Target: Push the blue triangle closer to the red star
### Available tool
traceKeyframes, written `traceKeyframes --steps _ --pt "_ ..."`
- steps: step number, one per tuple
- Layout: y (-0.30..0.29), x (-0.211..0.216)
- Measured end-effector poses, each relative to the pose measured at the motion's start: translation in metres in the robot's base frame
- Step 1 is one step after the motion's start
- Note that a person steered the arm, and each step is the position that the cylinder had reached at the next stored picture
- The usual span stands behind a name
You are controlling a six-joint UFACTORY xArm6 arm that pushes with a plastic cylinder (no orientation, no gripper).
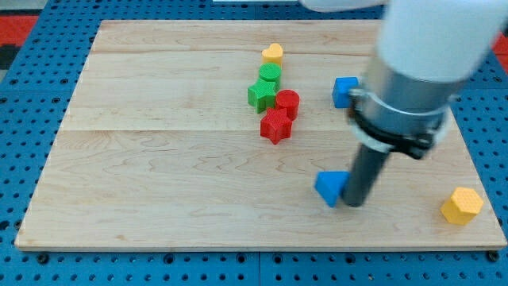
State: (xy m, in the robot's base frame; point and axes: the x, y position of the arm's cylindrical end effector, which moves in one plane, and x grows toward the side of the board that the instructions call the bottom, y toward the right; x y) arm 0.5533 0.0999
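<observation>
The blue triangle [329, 187] lies on the wooden board, below and to the right of the centre. The red star [275, 125] lies up and to the left of it, near the middle of the board. My tip [353, 202] rests on the board just right of the blue triangle, touching or nearly touching its right side. The arm's white and grey body covers the view's upper right.
A red cylinder [287, 103] touches the red star's upper right. A green star [260, 94], a green block [270, 75] and a yellow heart [272, 54] stand above them. A blue cube [344, 91] is right of the cluster. A yellow hexagon [462, 206] sits at the lower right.
</observation>
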Motion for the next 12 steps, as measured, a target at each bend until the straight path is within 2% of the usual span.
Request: traceKeyframes --steps 2,3,4,5,6,7,10,11,12 --pt "-0.102 -0.004" --pt "-0.084 -0.031" --pt "-0.087 -0.014" --pt "-0.054 0.021" --pt "-0.008 0.003" --pt "-0.061 -0.042" --pt "-0.079 -0.014" --pt "-0.123 -0.025" --pt "-0.13 -0.041"
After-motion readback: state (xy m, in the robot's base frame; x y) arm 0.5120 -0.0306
